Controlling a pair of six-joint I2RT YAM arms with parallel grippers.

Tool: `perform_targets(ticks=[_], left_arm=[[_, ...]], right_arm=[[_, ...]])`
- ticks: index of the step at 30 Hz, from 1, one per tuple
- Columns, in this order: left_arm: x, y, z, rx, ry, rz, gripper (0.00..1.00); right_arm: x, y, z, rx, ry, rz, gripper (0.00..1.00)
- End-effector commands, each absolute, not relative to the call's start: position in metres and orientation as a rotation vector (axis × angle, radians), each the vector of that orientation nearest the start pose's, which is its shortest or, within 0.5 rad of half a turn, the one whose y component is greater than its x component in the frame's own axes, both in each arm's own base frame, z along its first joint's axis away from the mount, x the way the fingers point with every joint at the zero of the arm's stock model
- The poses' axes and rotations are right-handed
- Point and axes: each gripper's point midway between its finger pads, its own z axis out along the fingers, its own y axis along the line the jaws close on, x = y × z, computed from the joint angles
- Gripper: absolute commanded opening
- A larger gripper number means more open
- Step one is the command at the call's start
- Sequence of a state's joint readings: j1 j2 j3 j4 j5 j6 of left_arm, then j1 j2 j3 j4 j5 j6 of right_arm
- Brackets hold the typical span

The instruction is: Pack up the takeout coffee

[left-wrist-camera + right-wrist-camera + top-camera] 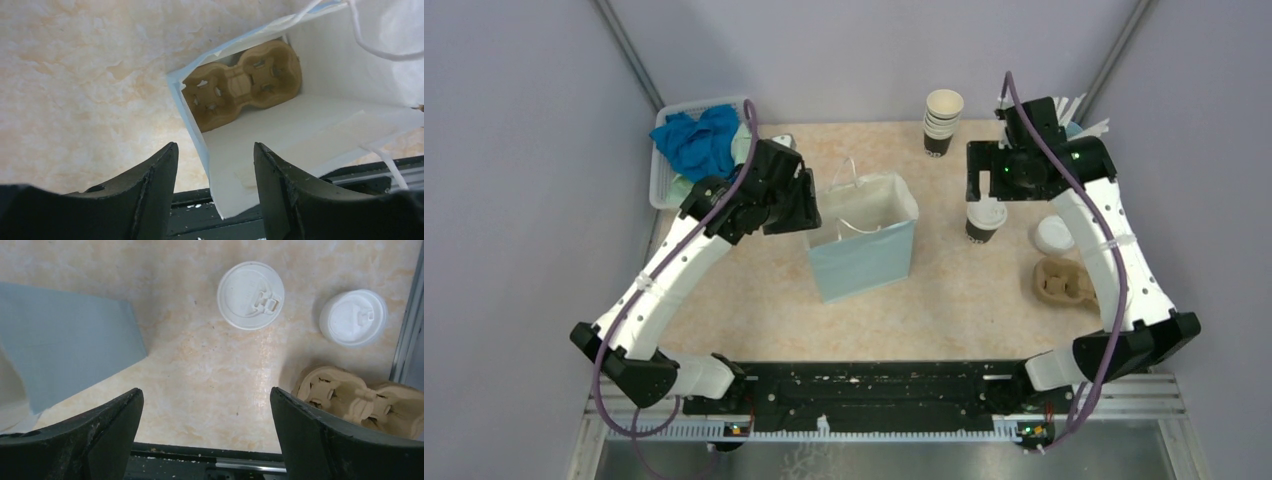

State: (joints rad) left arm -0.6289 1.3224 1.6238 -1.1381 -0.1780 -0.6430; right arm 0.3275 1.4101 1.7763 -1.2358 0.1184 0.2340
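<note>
— Two arms in shot. Why is the left gripper [215, 167] parked at the pale blue paper bag [864, 245]?
— I read it as steadying the mouth. Its jaws stand apart astride the bag's rim, low centre of the left wrist view, pinching nothing. A brown moulded-pulp cup carrier [242, 82] lies on the bag's floor, waiting for a cup, I judge.
— And the takeout coffee [986, 220]?
— Right of centre in the overhead view, upright on the marbled beige table [944, 310], near the bag. It is a small dark brown paper cup with a round white sip lid seated flat. My right gripper [996, 195] hangs above it, jaws wide apart, empty. A loose white lid [1055, 235] and a second pulp carrier [1064, 282] lie farther right.
</note>
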Motion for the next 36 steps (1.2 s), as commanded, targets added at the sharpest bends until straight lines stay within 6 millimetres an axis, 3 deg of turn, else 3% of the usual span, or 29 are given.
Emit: perform_targets(ticks=[1,11,17,23,30,36], left_arm=[[0.269,-0.173,0.291,-0.062,2.407,-0.290,0.63],[0.287,-0.181,0.288,0.088,2.379,-0.246,0.55],[0.292,-0.182,0.300,0.146,2.314,-0.260,0.58],[0.294,-0.180,0.299,0.191,2.304,-0.232,0.65],[0.297,-0.176,0.300,0.202,2.287,-0.196,0.68],[0.298,-0.177,0.297,0.219,2.296,-0.192,0.69]], right_arm=[[0.319,0.069,0.275,-0.010,2.486,-0.004,0.98],[0.355,0.069,0.211,0.051,2.595,0.115,0.99],[0.379,0.060,0.183,0.009,2.619,0.028,0.98],[0.396,0.046,0.170,0.018,2.659,-0.053,0.98],[0.398,0.047,0.158,0.002,2.690,-0.036,0.98],[0.400,0.040,0.159,0.009,2.675,-0.087,0.93]])
